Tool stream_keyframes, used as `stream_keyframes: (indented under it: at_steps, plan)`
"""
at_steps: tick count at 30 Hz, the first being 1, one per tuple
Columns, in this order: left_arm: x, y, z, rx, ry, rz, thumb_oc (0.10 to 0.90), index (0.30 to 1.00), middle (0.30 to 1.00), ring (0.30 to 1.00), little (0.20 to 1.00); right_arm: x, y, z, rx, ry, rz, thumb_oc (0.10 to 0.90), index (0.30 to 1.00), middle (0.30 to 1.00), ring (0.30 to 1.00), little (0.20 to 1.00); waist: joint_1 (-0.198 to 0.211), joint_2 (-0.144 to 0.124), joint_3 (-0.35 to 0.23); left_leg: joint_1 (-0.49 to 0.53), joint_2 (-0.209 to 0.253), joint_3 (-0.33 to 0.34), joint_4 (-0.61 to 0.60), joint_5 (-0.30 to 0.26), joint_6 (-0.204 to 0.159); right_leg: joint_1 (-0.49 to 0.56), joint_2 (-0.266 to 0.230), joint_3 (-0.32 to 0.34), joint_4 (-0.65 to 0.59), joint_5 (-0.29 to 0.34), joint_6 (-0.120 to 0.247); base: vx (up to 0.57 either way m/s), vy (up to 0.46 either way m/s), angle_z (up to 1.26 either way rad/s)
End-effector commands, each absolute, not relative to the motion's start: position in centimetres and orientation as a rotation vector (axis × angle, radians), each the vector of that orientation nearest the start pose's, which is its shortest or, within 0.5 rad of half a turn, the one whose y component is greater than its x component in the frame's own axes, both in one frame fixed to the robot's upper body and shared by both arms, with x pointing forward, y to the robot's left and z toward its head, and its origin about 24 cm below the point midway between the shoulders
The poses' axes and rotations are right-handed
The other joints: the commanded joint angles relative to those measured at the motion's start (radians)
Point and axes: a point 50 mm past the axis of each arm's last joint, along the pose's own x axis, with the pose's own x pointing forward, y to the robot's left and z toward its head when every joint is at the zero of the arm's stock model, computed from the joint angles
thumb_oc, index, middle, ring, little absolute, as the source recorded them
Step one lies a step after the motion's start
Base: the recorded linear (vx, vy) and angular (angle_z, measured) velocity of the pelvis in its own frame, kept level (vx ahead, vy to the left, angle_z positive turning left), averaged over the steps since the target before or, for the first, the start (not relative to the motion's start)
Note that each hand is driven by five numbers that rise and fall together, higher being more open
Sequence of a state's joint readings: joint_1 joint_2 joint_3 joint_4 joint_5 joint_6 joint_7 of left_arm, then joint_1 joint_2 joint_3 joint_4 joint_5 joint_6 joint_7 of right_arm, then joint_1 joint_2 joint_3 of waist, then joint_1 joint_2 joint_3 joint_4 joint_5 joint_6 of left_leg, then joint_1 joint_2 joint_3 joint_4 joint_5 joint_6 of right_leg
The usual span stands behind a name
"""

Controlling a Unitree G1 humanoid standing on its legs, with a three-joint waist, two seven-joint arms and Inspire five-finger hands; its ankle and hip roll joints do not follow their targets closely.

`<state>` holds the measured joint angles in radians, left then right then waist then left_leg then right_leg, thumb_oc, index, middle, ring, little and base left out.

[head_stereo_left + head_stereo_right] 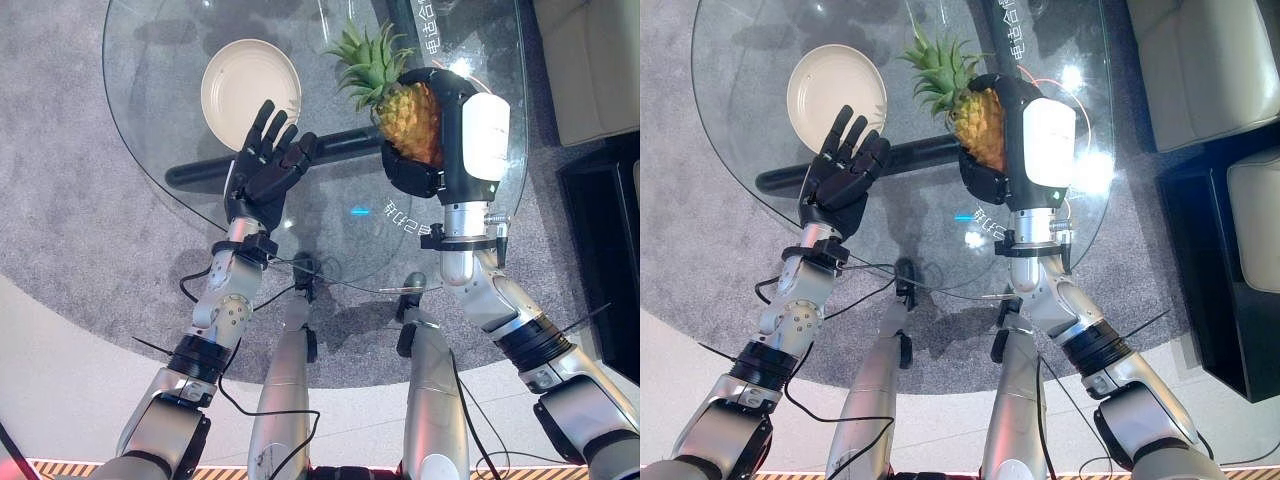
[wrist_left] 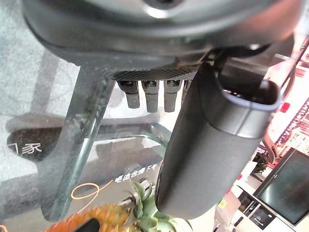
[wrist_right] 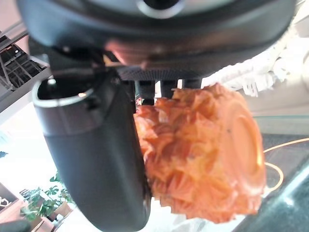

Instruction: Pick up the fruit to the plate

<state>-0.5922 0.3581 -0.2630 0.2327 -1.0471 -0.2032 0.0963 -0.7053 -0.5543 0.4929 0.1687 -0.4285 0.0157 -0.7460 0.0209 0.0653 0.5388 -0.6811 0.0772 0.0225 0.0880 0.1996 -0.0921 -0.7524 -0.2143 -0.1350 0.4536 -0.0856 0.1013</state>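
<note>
Pineapple, bumpy orange w/ green leafy top [image 1: 408, 118], looks heavy & stiff: right hand [image 1: 440, 130] wraps its middle, left hand [image 1: 268, 165] open, empty.

pineapple [image 1: 410, 120]: orange-yellow scaly body, green spiky crown pointing toward the plate, lying tilted, gripped in the right hand [image 1: 440, 135] above the glass table
plate [image 1: 250, 90]: round, cream, empty, flat on the glass, just beside the crown's leaves
</note>
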Motion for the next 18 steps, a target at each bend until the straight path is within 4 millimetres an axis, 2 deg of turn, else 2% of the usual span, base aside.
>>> stream_keyframes:
  at_steps: [1,18]
  plan:
    - [33.5,11.6,22.9,-0.695,-0.542,-0.421,0.800,0.900,0.900,0.900,0.900,30.1,-10.2,28.1,-0.749,-1.264,-0.311,0.100,0.300,0.300,0.300,0.200,-0.017,0.009,-0.019,0.051,-0.047,0.077,0.040,-0.119,0.021,0.103,0.022,-0.045,-0.217,0.113,0.031,0.00,0.000,0.00]
    - [33.3,10.0,23.4,-0.746,-0.529,-0.452,0.800,0.900,0.900,0.900,0.900,29.5,-7.5,28.1,-0.741,-1.253,-0.157,0.100,0.300,0.300,0.300,0.200,-0.014,0.007,-0.019,0.058,-0.051,0.078,0.032,-0.114,0.022,0.109,0.020,-0.051,-0.226,0.119,0.029,0.00,0.000,0.00]
